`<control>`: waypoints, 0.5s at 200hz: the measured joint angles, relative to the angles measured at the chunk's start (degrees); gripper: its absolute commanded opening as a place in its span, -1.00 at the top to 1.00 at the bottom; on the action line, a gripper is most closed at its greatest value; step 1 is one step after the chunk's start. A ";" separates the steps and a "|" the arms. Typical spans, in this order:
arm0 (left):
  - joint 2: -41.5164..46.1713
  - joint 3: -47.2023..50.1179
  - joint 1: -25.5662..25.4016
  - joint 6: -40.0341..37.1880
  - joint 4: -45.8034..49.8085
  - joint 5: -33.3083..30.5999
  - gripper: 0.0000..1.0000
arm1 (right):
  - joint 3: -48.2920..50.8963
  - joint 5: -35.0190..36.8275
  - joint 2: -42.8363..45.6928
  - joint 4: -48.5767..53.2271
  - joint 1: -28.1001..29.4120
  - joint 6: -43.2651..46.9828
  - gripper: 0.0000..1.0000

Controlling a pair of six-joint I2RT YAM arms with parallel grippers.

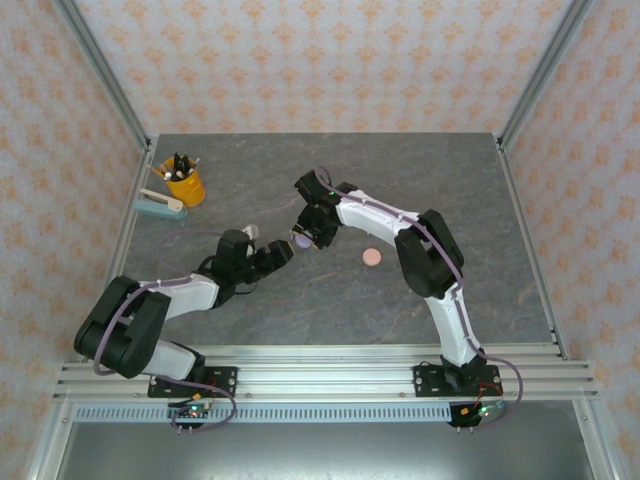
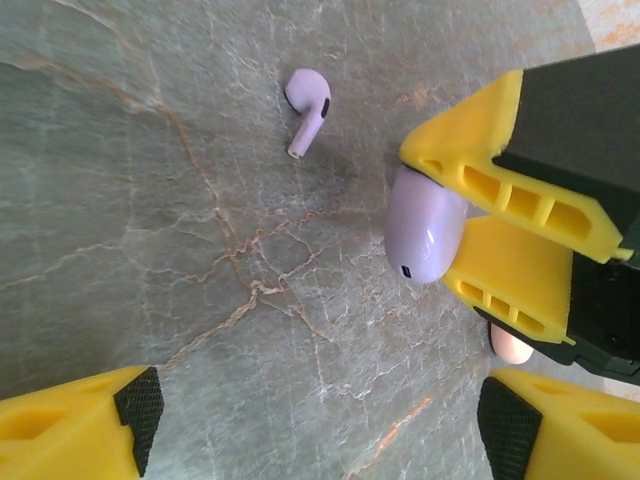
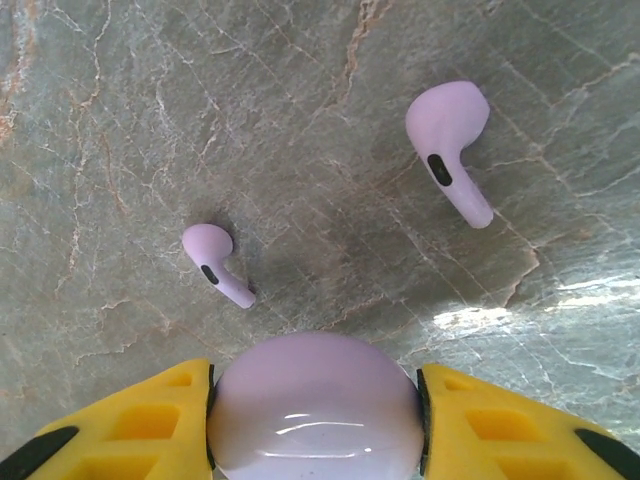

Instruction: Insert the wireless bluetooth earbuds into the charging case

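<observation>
Top view: both arms reaching to mid-table, left gripper [image 1: 283, 252] and right gripper [image 1: 301, 238] nearly tip to tip, close but not touching. Pale lilac blob at the right gripper's tips. Salmon-pink round case [image 1: 372, 258] lying flat on the grey stone table [image 1: 450, 180], well apart from both grippers. Yellow cup [image 1: 185, 187] of pens and a teal-and-white object [image 1: 160, 207] near the far left corner. Earbuds too small to make out from here. Right wrist view: blob resolved as the lilac charging case [image 3: 315, 405], glossy and rounded, yellow fingers [image 3: 130, 435] pressed against both its sides, so firmly clamped. Beyond it, on bare table, a lilac earbud [image 3: 215, 262] just past the case and a second lilac earbud [image 3: 450, 140] farther off, the two well apart, both on their sides, neither in the case. Left wrist view: left jaws standing wide apart, black pads [image 2: 140, 405] at the frame's lower corners, bare table between them, nothing held. Same clamped case seen side-on, small dark spot on its edge. One lilac earbud near the case in this view; cannot tell which of the two. Pale pink rounded thing [image 2: 512, 345] peeking from under the right gripper, mostly hidden, not identifiable.
</observation>
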State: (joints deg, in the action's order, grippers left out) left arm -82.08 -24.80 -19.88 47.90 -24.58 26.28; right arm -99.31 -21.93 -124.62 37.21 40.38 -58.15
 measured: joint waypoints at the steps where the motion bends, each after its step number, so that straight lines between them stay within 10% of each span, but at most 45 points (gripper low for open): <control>1: -0.15 -0.02 -0.09 0.02 -0.20 -0.04 -0.56 | 0.04 -0.09 -0.02 -0.11 -0.04 -0.15 0.13; 100: -8.61 -4.90 -1.79 0.26 -8.63 -1.49 -0.28 | 4.39 -4.28 1.42 -6.56 -1.25 -6.45 0.13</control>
State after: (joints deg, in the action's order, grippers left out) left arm -90.70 -29.69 -21.67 48.16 -33.21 24.80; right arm -94.91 -26.22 -123.20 30.65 39.13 -64.60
